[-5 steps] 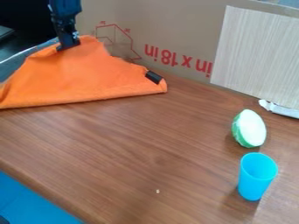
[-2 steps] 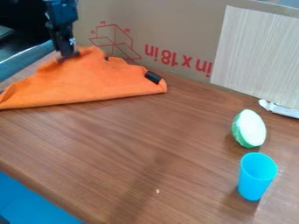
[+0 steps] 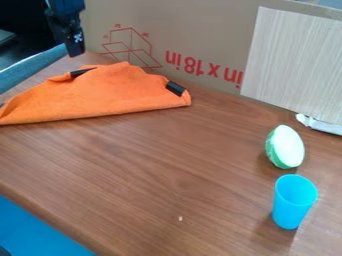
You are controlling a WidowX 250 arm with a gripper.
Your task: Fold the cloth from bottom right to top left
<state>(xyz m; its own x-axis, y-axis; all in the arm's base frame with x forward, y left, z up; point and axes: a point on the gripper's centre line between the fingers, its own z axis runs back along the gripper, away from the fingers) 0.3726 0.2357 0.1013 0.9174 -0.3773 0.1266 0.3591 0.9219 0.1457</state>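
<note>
The black gripper (image 3: 76,54) hangs at the upper left, just above and behind the cloth's back edge, apart from it. How its fingers stand is hard to make out. The orange cloth (image 3: 107,95) lies folded over on the left part of the table, with a long front edge running from the left side of the view to a corner near the middle. A black patch shows at its right corner, and another dark strip at its upper left edge.
A blue cup (image 3: 292,205) stands at the lower right of the wooden table (image 3: 153,165), with a green and white toy piece (image 3: 285,147) behind it. A cardboard wall (image 3: 194,35) and a pale striped panel (image 3: 294,65) border the back.
The cloth's raised upper part has dropped and lies lower. My gripper, at first holding it, has let go and moved slightly left.
</note>
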